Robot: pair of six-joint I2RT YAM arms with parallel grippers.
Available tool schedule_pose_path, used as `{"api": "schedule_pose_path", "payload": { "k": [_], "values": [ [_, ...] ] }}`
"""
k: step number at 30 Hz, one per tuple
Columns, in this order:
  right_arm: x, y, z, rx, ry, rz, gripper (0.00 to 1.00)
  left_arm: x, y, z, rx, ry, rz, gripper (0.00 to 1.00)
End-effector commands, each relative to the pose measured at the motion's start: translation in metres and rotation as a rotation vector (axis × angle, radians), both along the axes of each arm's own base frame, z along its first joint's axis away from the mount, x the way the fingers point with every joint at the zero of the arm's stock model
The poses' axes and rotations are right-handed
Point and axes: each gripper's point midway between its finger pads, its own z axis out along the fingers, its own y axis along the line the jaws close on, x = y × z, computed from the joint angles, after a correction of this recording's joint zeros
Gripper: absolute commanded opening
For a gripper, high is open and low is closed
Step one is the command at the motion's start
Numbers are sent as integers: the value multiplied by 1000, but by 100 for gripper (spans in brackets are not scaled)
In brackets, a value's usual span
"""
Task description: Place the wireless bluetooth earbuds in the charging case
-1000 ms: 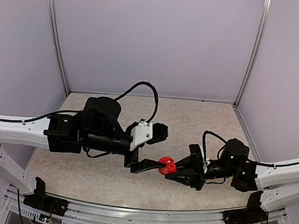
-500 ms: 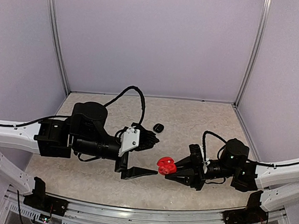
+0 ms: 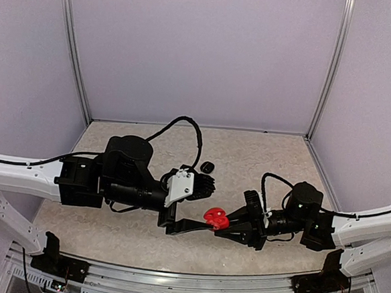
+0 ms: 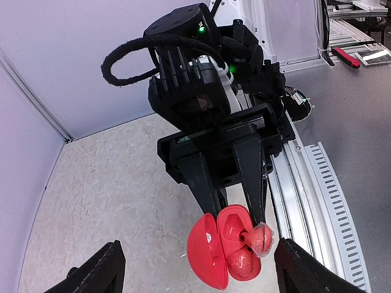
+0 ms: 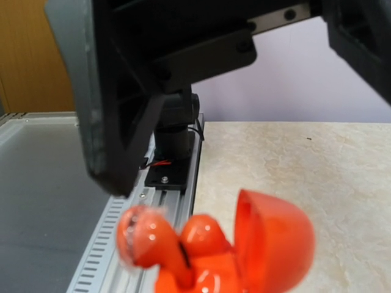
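Centre frame: the right gripper is clamped tight on a glossy red pebble-shaped plastic charging case, lid open, tiny red plastic earbuds inside. The left gripper gapes wide beside it, holding nothing.

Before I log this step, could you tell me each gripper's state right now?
Left gripper: open, holding nothing.
Right gripper: closed on the red charging case.

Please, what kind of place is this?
Probably a robot test booth: plain lilac panel walls, a left arm and right arm mounted on a slotted metal rail, and a speckled tabletop.
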Motion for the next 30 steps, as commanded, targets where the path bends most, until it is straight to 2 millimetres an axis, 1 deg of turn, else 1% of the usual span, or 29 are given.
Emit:
{"api": "schedule_pose_path", "payload": {
  "k": [1, 7, 13, 18, 30],
  "values": [
    [-4, 4, 12, 28, -14, 23, 0, 2, -8, 13, -36, -9, 4, 84],
    [-5, 4, 13, 27, -16, 25, 0, 5, -10, 9, -25, -12, 12, 83],
    [-5, 6, 12, 21, -19, 33, 0, 11, -12, 10, -31, -8, 34, 81],
    [-4, 8, 13, 16, -30, 33, 0, 18, -13, 8, -29, -16, 68, 79],
    [-6, 8, 15, 19, -46, 41, 0, 29, -15, -6, 3, 4, 87, 77]
  ]
}}
